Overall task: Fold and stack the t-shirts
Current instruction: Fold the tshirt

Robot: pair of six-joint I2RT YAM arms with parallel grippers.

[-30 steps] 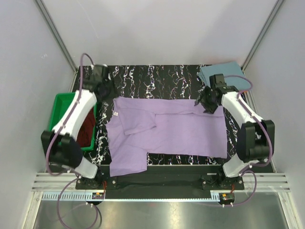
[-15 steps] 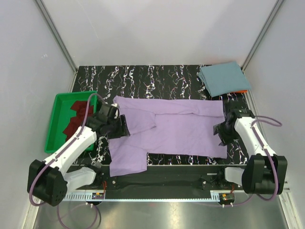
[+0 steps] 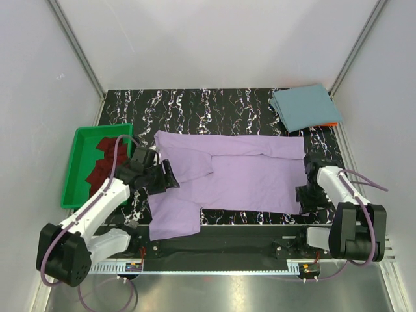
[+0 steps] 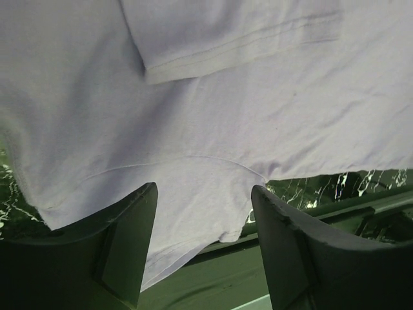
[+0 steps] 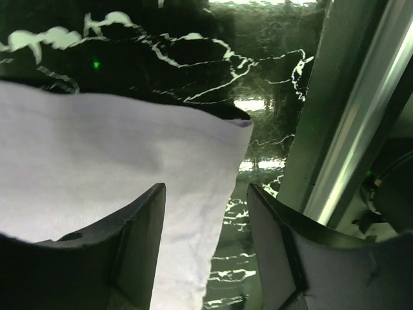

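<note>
Lavender purple short-sleeved cloth t-shirt [image 3: 240, 175] lies flat and sideways across the middle of the black white-veined marble-pattern table [image 3: 214, 104]. One sleeve is folded in over the body at its left part. A second flap of the same cloth reaches toward the near edge at near left.

Dusty teal-blue cloth t-shirt [image 3: 304, 107]: folded to a neat rectangle at the far right corner of the table, well apart from both arms.

Dark maroon cloth t-shirt [image 3: 104, 166]: bunched inside the green plastic tray [image 3: 81, 146] at the left edge of the table.

Left gripper [image 3: 166, 177]: low over the left part of the lavender shirt, just beside the folded-in sleeve. Left wrist view: the left gripper [image 4: 203, 213] has its fingers spread apart, with lavender cloth [image 4: 226, 116] lying between and beyond them and nothing pinched. The sleeve hem shows at the top of that view.

Right gripper [image 3: 304, 194]: at the near right corner of the lavender shirt. Right wrist view: the right gripper [image 5: 206, 194] has its fingers spread apart over the corner of the lavender cloth [image 5: 97, 148], nothing held. Cannot tell whether the tips touch the cloth.
</note>
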